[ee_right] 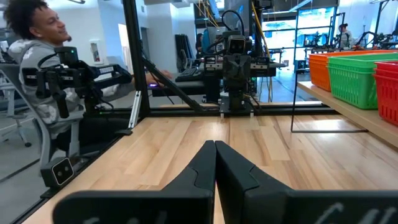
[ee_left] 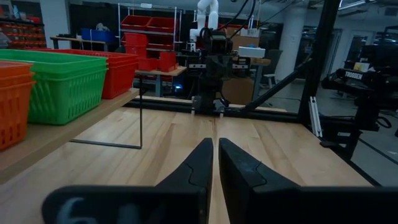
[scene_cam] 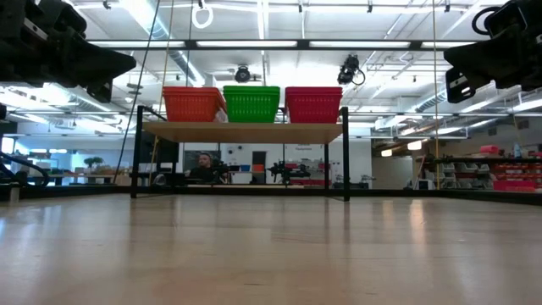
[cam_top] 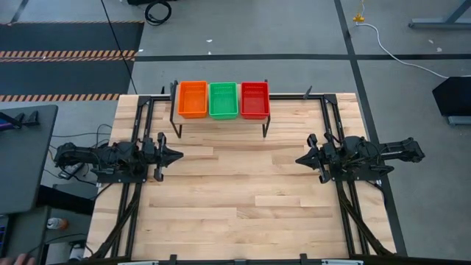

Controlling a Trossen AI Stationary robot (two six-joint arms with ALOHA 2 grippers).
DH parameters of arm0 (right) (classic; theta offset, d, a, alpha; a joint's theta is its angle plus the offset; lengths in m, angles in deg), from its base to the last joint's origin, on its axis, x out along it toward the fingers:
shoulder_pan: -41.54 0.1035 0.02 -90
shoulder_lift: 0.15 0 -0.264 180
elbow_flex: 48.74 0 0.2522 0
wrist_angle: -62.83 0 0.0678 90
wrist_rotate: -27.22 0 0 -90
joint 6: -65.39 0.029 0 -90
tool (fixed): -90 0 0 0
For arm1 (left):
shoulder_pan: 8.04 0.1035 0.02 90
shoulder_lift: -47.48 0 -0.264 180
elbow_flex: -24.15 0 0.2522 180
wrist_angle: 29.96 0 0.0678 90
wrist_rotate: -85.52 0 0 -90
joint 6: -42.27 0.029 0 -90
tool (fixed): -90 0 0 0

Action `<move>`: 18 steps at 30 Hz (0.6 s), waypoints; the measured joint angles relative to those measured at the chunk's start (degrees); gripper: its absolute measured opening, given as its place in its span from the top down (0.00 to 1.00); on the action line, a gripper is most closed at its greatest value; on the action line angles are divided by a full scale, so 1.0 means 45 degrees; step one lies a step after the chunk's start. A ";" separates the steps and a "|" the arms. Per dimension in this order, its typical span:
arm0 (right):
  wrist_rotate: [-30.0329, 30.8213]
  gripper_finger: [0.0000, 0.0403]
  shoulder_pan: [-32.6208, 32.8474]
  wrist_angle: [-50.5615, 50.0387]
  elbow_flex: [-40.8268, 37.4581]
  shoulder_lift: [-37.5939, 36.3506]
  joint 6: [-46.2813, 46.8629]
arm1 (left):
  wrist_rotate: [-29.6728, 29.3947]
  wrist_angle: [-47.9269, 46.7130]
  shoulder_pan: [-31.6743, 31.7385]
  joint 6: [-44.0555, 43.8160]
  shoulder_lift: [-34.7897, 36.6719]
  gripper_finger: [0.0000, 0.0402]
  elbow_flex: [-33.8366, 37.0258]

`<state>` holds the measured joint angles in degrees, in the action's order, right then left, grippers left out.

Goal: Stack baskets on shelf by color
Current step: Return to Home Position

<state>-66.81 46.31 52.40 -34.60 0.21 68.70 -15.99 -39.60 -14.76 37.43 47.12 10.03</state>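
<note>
I count two grippers, one per arm, pointing at each other across the table and well apart. The left gripper has its two fingers drawn together with only a thin slit between them. The right gripper has its two fingers closed tip to tip. In the low view both hang above the tabletop, higher than the shelf.

There is one shelf. It stands between the two grippers and off to the side of the line joining them, at the table's far edge. It carries three stacks in one row, each close to the next. The orange stack is nearest the left gripper. The green stack sits in the middle. The red stack is nearest the right gripper.

From my left wrist camera the orange and green stacks show layered rims, so each is more than one basket. I cannot count the exact number in any stack.
</note>
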 joint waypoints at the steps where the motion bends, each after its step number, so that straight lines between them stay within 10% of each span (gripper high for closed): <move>1: -0.0001 0.97 0.0000 0.0000 0.0000 0.0000 -0.0001 | 0.0000 0.0000 0.0000 0.0004 0.0000 0.92 0.0000; 18: 0.0004 0.97 0.0000 0.0000 0.0000 0.0000 -0.0002 | 0.0000 0.0000 0.0000 0.0004 0.0000 0.92 0.0000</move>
<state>-66.79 46.31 52.40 -34.60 0.21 68.69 -15.99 -39.60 -14.76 37.45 47.12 10.03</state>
